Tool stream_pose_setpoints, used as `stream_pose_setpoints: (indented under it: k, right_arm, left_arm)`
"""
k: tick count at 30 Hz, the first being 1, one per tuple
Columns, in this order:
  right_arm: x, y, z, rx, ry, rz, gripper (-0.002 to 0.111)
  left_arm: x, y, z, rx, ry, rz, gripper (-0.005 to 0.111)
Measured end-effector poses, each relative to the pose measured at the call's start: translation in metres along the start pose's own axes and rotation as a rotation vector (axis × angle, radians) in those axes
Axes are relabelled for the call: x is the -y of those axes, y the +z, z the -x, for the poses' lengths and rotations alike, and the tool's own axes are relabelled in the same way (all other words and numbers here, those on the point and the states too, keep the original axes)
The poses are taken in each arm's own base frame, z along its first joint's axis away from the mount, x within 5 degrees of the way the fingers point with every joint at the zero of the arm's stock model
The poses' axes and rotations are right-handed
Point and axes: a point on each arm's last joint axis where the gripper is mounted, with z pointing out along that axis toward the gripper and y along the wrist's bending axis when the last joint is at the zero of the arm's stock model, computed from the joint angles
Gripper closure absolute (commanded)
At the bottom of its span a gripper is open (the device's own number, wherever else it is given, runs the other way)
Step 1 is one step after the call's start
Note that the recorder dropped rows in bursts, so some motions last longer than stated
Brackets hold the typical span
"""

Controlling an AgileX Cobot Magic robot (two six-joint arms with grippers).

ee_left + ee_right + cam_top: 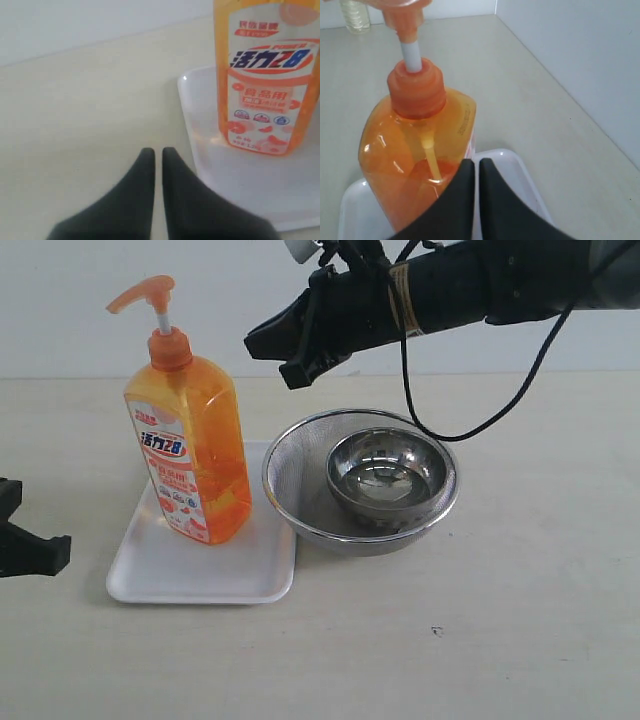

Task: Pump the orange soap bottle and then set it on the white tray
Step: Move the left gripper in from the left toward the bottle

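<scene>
A steel bowl (387,475) sits inside a mesh strainer (296,472) on the table (500,640). Far off stands what may be a clear bottle (355,15).

Translucent orange soap bottle (205,430) — white-and-orange printed label (172,475), white pump stem (160,318); plain white tray (190,575); silvery mesh strainer (295,475), shiny steel bowl (385,475).

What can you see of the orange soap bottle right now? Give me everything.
The orange soap bottle is tall, flat-sided, translucent orange plastic, with a dip tube showing through. An orange collar carries a white stem and a raised orange pump head. A white-orange printed label covers its front. It stands upright on the white tray. Only the tray touches it; the left gripper and the right gripper are both clear of it.
</scene>
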Motion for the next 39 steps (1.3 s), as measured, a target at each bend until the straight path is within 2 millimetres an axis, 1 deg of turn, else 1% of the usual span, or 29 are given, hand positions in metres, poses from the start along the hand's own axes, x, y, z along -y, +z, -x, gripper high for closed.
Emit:
stream_pose_setpoints:
  k: [3, 6, 10, 13, 18, 23, 28, 29, 34, 38, 39]
  right_arm:
    - [0.0, 0.001, -0.003, -0.02, -0.007, 0.006, 0.109]
    - [0.0, 0.003, -0.007, -0.031, 0.002, 0.012, 0.109]
    - [0.0, 0.005, -0.01, -0.042, 0.003, 0.018, 0.109]
    - [0.001, 0.005, -0.01, -0.044, 0.002, 0.015, 0.109]
    - [0.001, 0.005, -0.011, -0.046, 0.001, 0.012, 0.109]
    - [0.001, 0.005, -0.011, -0.047, 0.005, 0.008, 0.109]
    - [0.001, 0.005, -0.011, -0.047, 0.019, 0.008, 0.109]
    - [0.001, 0.005, -0.011, -0.047, 0.02, 0.008, 0.109]
    - [0.001, 0.005, -0.011, -0.047, 0.022, 0.007, 0.109]
    - [0.002, 0.005, -0.011, -0.05, 0.022, -0.004, 0.109]
    - [0.003, 0.005, -0.011, -0.051, 0.022, -0.01, 0.109]
  left_arm:
    - [0.002, 0.009, -0.005, -0.043, 0.035, 0.033, 0.102]
    - [0.003, 0.014, -0.006, -0.064, 0.088, 0.041, 0.102]
    - [0.004, 0.015, 0.002, -0.044, 0.1, 0.053, 0.102]
    - [-0.001, 0.017, 0.009, -0.028, 0.078, 0.082, 0.102]
    - [-0.008, 0.024, 0.013, -0.059, 0.033, 0.061, 0.102]
    - [-0.011, 0.035, 0.024, -0.091, 0.017, -0.023, 0.102]
    - [-0.011, 0.049, 0.037, -0.104, 0.065, -0.118, 0.102]
    - [-0.012, 0.055, 0.04, -0.118, 0.085, -0.157, 0.102]
    - [-0.019, 0.073, 0.034, -0.179, 0.112, -0.242, 0.102]
    - [-0.024, 0.079, 0.037, -0.175, 0.132, -0.297, 0.102]
    - [-0.026, 0.081, 0.038, -0.163, 0.158, -0.336, 0.102]
